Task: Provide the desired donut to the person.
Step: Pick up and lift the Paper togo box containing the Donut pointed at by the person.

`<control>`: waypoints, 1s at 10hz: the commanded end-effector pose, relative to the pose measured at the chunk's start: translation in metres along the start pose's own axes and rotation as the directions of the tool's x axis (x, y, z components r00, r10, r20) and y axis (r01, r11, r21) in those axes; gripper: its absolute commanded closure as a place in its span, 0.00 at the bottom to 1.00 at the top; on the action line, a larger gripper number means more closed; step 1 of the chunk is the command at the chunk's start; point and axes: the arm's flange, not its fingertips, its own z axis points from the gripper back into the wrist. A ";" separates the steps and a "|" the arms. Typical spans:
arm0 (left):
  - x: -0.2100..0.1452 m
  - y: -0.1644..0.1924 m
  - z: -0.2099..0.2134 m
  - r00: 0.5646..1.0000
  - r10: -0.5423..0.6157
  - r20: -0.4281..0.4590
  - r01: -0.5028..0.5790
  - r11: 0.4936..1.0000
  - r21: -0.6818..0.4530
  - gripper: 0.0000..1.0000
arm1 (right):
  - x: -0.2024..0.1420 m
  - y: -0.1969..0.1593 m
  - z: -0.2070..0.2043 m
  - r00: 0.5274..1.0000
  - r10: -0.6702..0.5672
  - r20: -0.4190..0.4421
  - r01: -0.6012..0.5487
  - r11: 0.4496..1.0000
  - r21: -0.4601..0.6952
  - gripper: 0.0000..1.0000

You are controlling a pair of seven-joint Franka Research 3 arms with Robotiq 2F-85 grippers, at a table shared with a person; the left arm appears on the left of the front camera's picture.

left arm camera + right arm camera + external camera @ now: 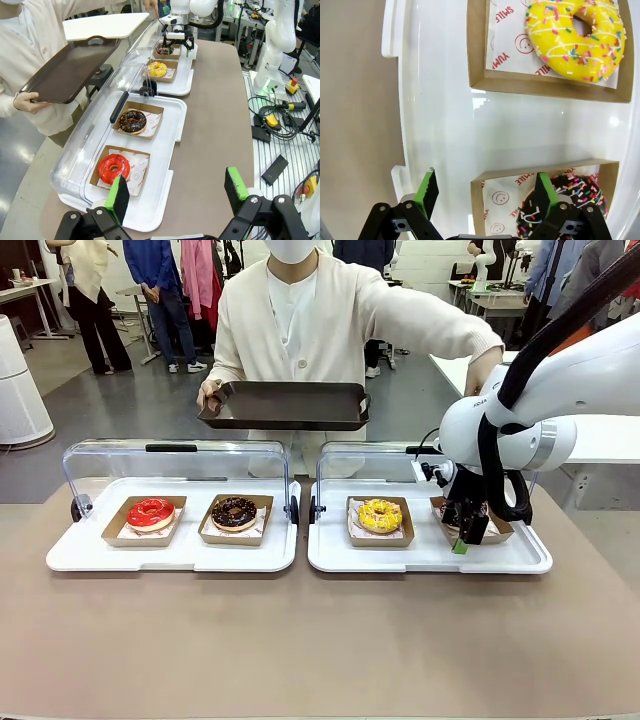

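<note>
The end effector [487, 192] is spread wide — one green pad [428, 189] over the white tray [445, 125], the other over a box [478, 210] holding a chocolate donut [570, 200] with sprinkles. Farther off sits a yellow donut [575, 37] in its own box [476, 60]. Tan counter [350, 125] borders the tray.

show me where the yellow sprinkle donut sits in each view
front view: yellow sprinkle donut right of centre, left box on the right-hand white tray.
left wrist view: upper middle, third box up the row.
right wrist view: top right corner.
shared landmark: the open right gripper over the neighbouring box.
</note>
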 end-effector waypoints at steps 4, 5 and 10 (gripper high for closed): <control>0.000 -0.001 0.001 1.000 -0.010 0.002 0.010 1.000 -0.004 0.00 | 0.005 0.008 0.006 0.998 0.066 -0.005 -0.066 0.998 -0.020 0.00; 0.000 -0.001 0.001 1.000 -0.010 0.002 0.010 1.000 -0.004 0.00 | 0.005 0.011 0.006 0.998 0.068 -0.010 -0.068 0.998 -0.015 0.00; 0.000 -0.001 0.001 1.000 -0.010 0.002 0.010 1.000 -0.004 0.00 | -0.003 0.008 0.000 0.998 0.049 -0.025 -0.049 0.999 0.007 0.53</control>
